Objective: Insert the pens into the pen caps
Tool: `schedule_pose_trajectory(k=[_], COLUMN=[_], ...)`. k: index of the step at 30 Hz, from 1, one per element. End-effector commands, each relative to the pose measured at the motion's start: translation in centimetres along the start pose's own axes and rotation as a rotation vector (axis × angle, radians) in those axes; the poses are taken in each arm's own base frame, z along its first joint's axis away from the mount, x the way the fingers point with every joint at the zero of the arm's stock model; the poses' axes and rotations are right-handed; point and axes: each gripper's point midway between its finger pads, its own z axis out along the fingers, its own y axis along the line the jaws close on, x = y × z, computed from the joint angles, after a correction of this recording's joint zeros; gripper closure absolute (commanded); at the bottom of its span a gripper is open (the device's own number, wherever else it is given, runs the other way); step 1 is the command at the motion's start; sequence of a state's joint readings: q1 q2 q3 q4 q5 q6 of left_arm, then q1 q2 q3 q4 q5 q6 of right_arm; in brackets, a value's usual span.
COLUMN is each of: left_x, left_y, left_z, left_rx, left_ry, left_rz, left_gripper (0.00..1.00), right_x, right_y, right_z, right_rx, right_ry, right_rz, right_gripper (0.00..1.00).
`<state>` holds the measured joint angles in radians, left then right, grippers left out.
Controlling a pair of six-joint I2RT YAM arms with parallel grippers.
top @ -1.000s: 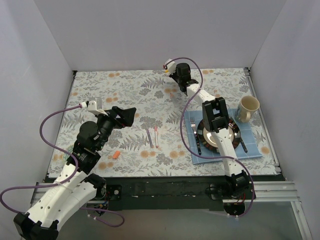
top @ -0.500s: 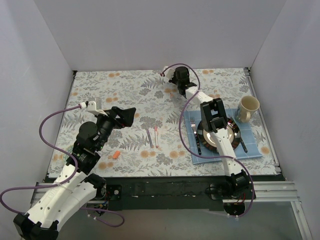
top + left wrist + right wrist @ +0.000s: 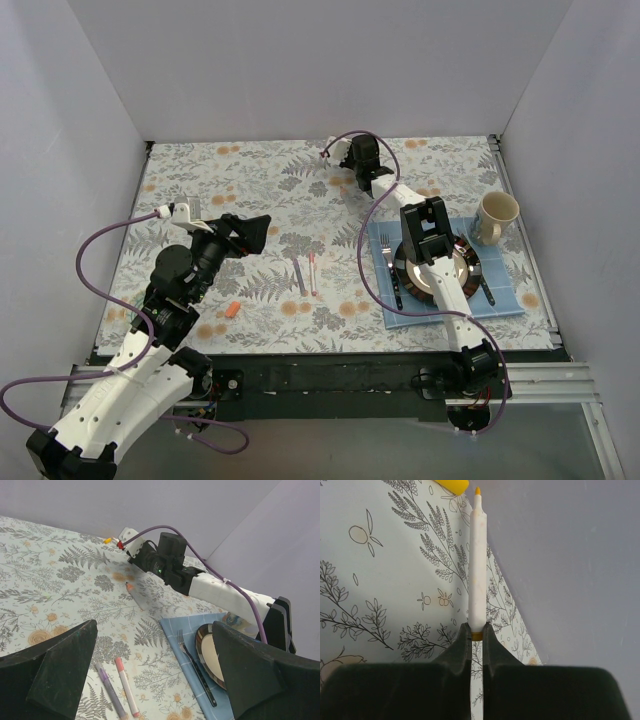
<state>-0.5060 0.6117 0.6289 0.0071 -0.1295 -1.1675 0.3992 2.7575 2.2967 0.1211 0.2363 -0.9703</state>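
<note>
My right gripper (image 3: 477,630) is shut on a whitish pen (image 3: 476,560) at its orange-banded end. The bare orange nib points at the seam between table and back wall. In the top view this gripper (image 3: 357,146) is at the table's far edge. A dark purple pen (image 3: 298,275) and a whitish pink-ended pen (image 3: 312,272) lie side by side mid-table, and also show in the left wrist view (image 3: 109,692) (image 3: 126,685). An orange cap (image 3: 232,309) lies near the front left. My left gripper (image 3: 255,228) (image 3: 154,625) is open and empty, left of the two pens.
At the right, a blue napkin (image 3: 505,300) carries a dark-rimmed plate (image 3: 440,290), a fork (image 3: 389,268) and dark cutlery (image 3: 484,288). A cream mug (image 3: 497,215) stands behind it. Grey walls enclose the table on three sides. A yellow object (image 3: 452,484) lies beyond the pen tip.
My right gripper has turned at the wrist at the far edge, and its white camera mount still shows from above. My left arm and the things on the table have not moved.
</note>
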Motion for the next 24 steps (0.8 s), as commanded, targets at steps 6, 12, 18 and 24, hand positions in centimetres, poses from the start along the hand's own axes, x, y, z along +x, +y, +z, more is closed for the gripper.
schedule_pose_trajectory(k=[6, 12, 18, 24], left_x=[0.2, -0.1, -0.1, -0.1], left_y=[0.1, 0.1, 0.1, 0.1], left_z=[0.0, -0.1, -0.2, -0.2], left_rx=[-0.001, 0.001, 0.001, -0.002], left_ry=[0.001, -0.009, -0.007, -0.01], left_rz=[0.006, 0.008, 0.008, 0.011], left_gripper=[0.02, 0.02, 0.02, 0.02], right_x=[-2.1, -1.7, -1.3, -1.2], right_y=[-2.0, -1.5, -1.0, -0.4], right_z=[0.1, 0.3, 0.4, 0.4], right_rx=[0.056, 0.042, 0.033, 0.012], right_ry=[-0.078, -0.065, -0.051, -0.05], right_rz=[-0.098, -0.117, -0.13, -0.168], right_gripper=[0.99, 0.99, 0.99, 0.99])
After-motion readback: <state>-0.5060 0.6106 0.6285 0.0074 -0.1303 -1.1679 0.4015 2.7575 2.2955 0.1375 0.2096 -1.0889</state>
